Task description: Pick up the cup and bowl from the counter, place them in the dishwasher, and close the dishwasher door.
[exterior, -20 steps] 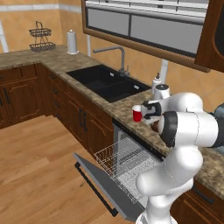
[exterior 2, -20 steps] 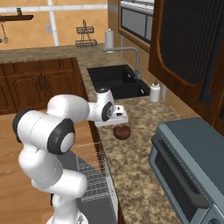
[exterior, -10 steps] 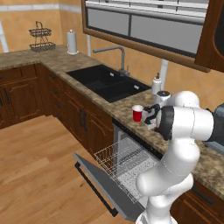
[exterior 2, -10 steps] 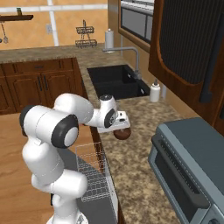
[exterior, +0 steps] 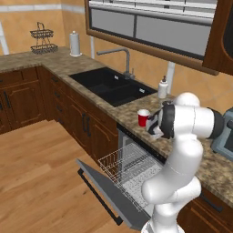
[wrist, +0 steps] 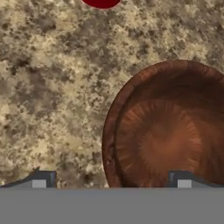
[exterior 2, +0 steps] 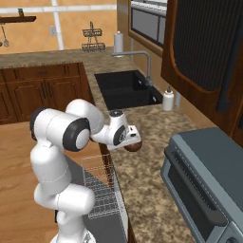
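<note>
The dark brown wooden bowl [wrist: 170,135] sits upright on the granite counter [wrist: 52,87], close under my hand. My gripper [wrist: 111,180] is open and straddles the bowl's near rim: one fingertip [wrist: 41,179] over bare counter, the other over the bowl's inside. In the right base view the bowl [exterior 2: 135,146] peeks out from under the hand. The red cup [exterior: 143,118] stands upright on the counter just beyond the hand; its edge [wrist: 101,2] shows in the hand view. The dishwasher door [exterior: 107,196] hangs open, with the white wire rack [exterior: 127,166] pulled out over it.
A grey toaster oven [exterior 2: 204,180] stands on the counter to the right of the bowl. A white soap dispenser [exterior: 163,87] and a faucet [exterior: 120,57] stand behind the black sink [exterior: 109,86]. The open door reaches out over the wooden floor.
The arm has swung its elbow up and brought the hand down closer over the bowl. The jaws stayed open. Cup and bowl have not moved.
</note>
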Motion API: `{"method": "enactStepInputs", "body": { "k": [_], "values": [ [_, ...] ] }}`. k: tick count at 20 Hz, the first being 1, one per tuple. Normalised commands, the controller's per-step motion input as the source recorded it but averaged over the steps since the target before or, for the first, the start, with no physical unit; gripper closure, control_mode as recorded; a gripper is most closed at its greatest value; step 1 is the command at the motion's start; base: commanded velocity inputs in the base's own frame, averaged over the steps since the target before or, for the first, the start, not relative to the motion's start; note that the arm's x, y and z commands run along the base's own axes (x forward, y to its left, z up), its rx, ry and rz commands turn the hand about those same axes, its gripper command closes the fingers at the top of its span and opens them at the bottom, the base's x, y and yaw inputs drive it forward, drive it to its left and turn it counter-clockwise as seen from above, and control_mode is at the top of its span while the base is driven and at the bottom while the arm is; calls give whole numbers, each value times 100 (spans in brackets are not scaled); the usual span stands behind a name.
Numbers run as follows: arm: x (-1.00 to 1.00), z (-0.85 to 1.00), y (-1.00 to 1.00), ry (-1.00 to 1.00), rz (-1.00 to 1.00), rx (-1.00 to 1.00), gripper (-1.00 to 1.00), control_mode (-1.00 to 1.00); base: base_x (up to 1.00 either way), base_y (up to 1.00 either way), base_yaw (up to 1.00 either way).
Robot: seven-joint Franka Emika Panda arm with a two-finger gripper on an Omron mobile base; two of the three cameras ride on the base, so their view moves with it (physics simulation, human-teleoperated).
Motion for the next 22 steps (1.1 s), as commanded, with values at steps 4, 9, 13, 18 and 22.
{"method": "enactStepInputs", "body": {
  "k": [4,9,13,18,22],
  "values": [
    [56,-19,0,0,11,0,-100,-100,0,0,0],
    [32,-25,0,3,9,0,100,-100,0,0,0],
    [-8,-21,0,1,3,1,100,-100,0,0,0],
    [-65,-11,0,0,0,6,100,-100,0,0,0],
    [-100,0,30,-3,0,5,100,-100,0,0,0]
  ]
}}
